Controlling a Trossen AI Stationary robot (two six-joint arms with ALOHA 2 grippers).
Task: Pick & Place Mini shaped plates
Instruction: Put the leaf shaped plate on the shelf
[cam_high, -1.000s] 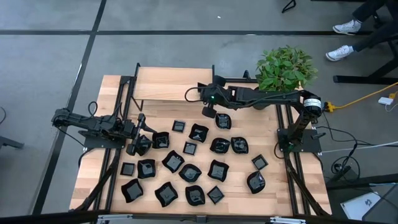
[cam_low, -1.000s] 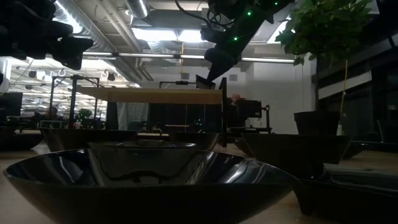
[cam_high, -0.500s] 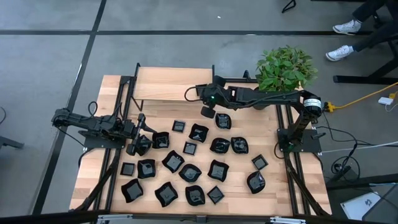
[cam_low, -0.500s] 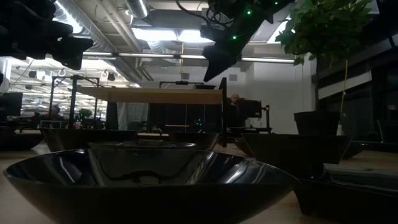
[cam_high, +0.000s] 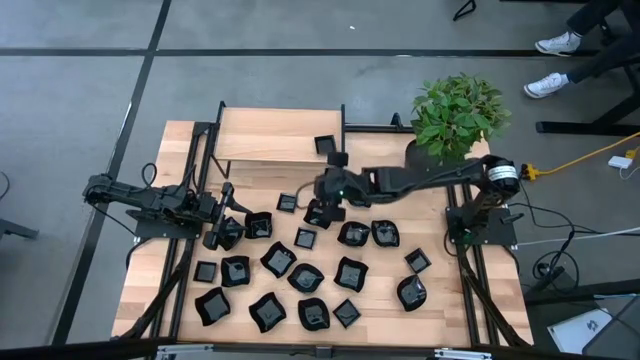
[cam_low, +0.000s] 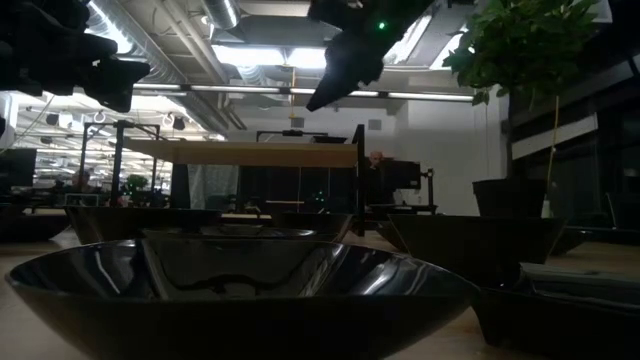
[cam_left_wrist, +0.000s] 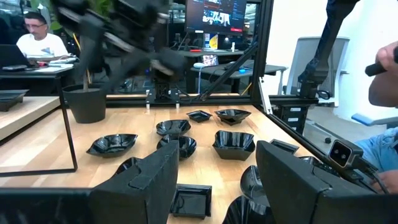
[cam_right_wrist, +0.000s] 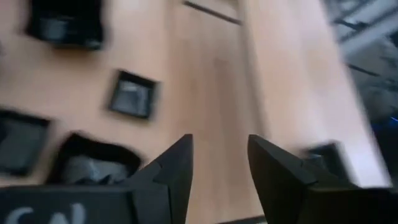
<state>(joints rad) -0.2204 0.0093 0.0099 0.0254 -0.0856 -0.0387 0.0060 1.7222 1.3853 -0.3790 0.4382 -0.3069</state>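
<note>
I work in an open office-lab. Beyond my left gripper a person sits at a desk, monitors glow, and an office chair stands by. Strip lights and ducts run overhead.

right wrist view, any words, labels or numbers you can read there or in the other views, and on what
Right wrist view: pale marks on the dark body of the right gripper, cut off at the picture's edge and blurred; not readable.
Left wrist view: bright monitor screens in the room behind the table show content too small to read.
High and low views: no text visible on the glossy black mini shaped plates or the light wooden table.
</note>
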